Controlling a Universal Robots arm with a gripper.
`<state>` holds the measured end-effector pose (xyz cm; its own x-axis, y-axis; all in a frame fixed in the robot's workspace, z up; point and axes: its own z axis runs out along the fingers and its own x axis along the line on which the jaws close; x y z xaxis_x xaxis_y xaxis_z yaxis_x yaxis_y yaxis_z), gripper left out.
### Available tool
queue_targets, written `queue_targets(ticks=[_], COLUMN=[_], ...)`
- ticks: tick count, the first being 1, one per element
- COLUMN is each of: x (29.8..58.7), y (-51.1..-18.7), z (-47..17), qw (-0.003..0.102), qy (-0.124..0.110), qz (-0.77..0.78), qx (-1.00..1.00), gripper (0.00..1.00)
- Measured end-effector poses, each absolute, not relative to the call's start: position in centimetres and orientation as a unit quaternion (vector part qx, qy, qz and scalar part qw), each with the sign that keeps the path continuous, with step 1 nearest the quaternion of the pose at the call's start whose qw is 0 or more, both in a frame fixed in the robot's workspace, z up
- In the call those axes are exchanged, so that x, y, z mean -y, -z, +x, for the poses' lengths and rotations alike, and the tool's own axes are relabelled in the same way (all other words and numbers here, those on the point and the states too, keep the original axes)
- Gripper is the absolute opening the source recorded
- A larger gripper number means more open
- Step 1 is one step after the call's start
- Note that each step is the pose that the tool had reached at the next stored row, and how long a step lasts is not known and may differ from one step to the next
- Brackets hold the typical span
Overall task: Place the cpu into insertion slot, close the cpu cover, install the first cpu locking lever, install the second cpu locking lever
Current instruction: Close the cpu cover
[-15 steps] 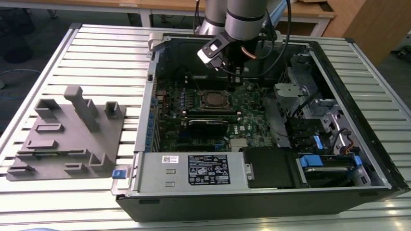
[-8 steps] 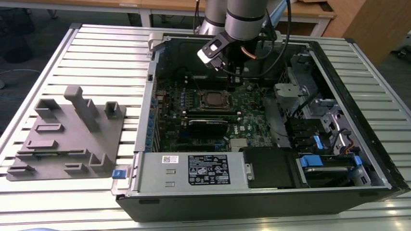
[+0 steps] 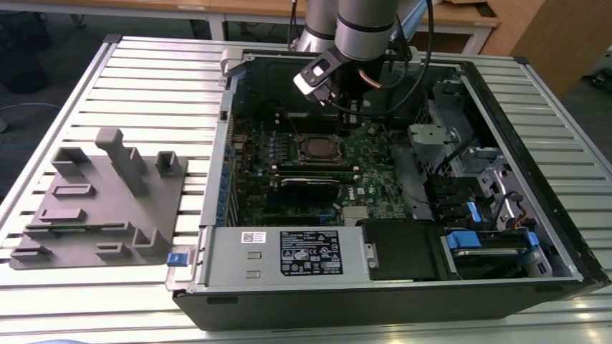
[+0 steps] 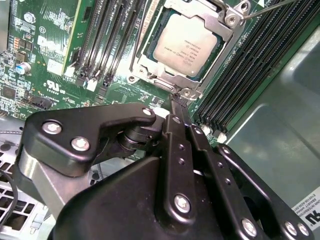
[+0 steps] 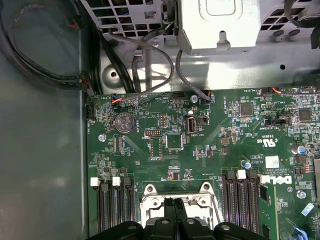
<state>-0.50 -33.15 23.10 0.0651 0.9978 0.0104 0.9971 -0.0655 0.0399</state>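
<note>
**Lever work at the socket, claw closed and empty**

Chip placement looked finished. The cpu [image 4: 187,45] lay flat in the insertion slot [image 3: 300,149], near the middle of the green board [image 5: 150,115] and between two banks of memory slots [image 4: 260,65]. The cpu cover [image 4: 162,79] was down around it, its window framing the metal top. The board sat in the floor of the open computer case [image 3: 564,179], which rested on the slatted table [image 3: 143,79].

The gripper [image 4: 174,104] hung just beside one edge of the socket. Its two fingers were pressed together with nothing between them, and the paired tips were close to the cover's small tongue. Whether they touched metal could not be told. One thin locking lever [image 4: 265,7] stuck out free past the socket corner opposite the gripper. Which of the two levers it was could not be told either.

In my judgement the step in hand was the lever work, and closed fingers suited it, since they made one blunt tip for pushing a springy wire. Doing it well would call for bearing on the wire itself, never on the cover or the chip. The push should be low and steady, so that the wire slid under its catch rather than sprang off. The memory slots stood close on both sides, so there was little room to sweep. A slip would likely land on the board's small parts.
</note>
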Motion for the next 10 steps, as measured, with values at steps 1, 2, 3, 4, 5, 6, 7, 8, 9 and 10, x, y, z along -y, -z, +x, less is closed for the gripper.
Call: queue_targets(ticks=[1,2,3,4,5,6,7,8,9,10], x=[33.14,33.15,33.15,33.15,33.14,33.15,33.14,33.14,33.14,33.14], y=[-23.10,-23.10,-23.10,-23.10,-23.08,-23.06,-23.04,-23.02,-22.99,-22.96], z=[-0.50,-0.50,-0.50,-0.53,-0.59,-0.67,-0.80,-0.94,-1.09,-1.21], qw=[0.011,0.011,0.011,0.011,0.011,0.011,0.011,0.011,0.011,0.011], qy=[-0.017,-0.017,-0.017,-0.017,-0.017,-0.018,-0.018,-0.017,-0.017,-0.017], qz=[0.730,0.730,0.730,0.730,0.730,0.730,0.730,0.730,0.730,0.730], qx=[-0.683,-0.683,-0.683,-0.683,-0.684,-0.684,-0.683,-0.683,-0.683,-0.683], gripper=[0.11,0.11,0.11,0.11,0.11,0.11,0.11,0.11,0.11,0.11])
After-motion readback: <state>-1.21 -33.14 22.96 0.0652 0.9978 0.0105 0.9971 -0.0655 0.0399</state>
